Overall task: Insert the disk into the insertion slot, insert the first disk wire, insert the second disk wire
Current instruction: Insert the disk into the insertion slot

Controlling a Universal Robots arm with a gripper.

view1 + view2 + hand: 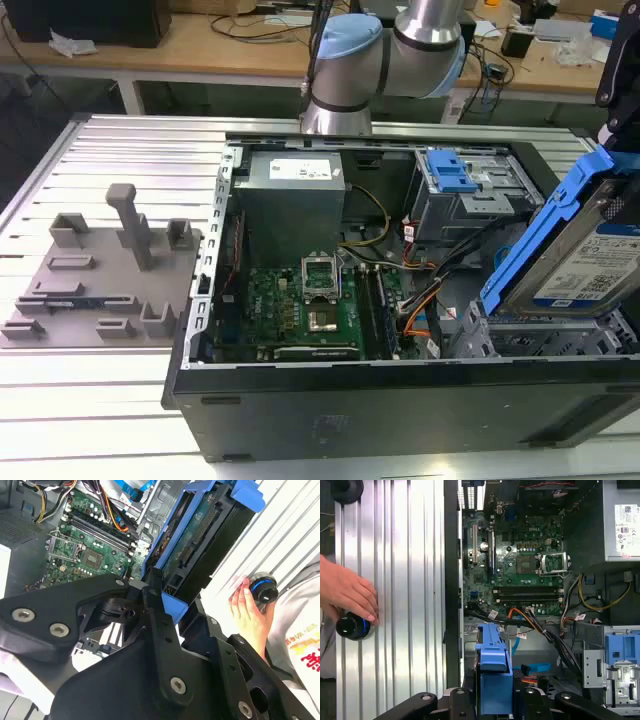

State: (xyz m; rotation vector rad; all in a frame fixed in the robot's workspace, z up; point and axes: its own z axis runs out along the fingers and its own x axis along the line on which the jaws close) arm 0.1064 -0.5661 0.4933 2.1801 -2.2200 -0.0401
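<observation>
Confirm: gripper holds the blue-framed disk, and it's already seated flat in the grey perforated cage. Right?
Not seated. The gripper does hold the disk, but the exterior view shows it steeply tilted over the insertion slot, the grey perforated cage, not lying flat in it.

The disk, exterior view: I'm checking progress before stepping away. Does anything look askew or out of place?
Yes. The disk stands steeply tilted over the insertion slot, held by the claw, not seated. In the first wrist view a person's hand rests at a black knob on the ribbed table beside the case.
</observation>
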